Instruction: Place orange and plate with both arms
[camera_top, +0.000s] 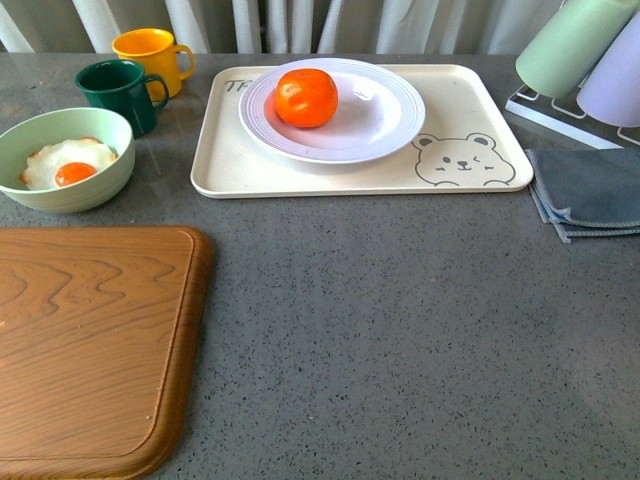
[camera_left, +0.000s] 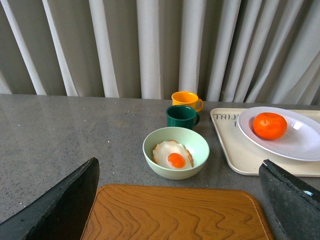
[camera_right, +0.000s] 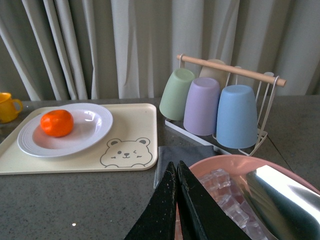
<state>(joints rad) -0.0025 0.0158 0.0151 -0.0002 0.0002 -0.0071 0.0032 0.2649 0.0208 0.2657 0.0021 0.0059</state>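
Note:
The orange (camera_top: 306, 97) rests inside the white ridged plate (camera_top: 375, 130), left of its middle, and the plate sits on the cream bear-print tray (camera_top: 470, 170) at the back of the counter. Both also show in the left wrist view, orange (camera_left: 269, 125) on plate (camera_left: 300, 145), and in the right wrist view, orange (camera_right: 57, 123) on plate (camera_right: 90, 131). Neither arm appears in the front view. My left gripper (camera_left: 180, 200) is open above the wooden board, far from the tray. My right gripper (camera_right: 176, 172) is shut with nothing between its fingers, over a pink bowl's rim.
A wooden cutting board (camera_top: 90, 340) fills the front left. A pale green bowl with a fried egg (camera_top: 65, 160), a dark green mug (camera_top: 120, 92) and a yellow mug (camera_top: 152, 55) stand at the back left. Grey cloth (camera_top: 590, 195), cup rack (camera_right: 220, 100) and pink bowl of ice (camera_right: 235, 185) lie right.

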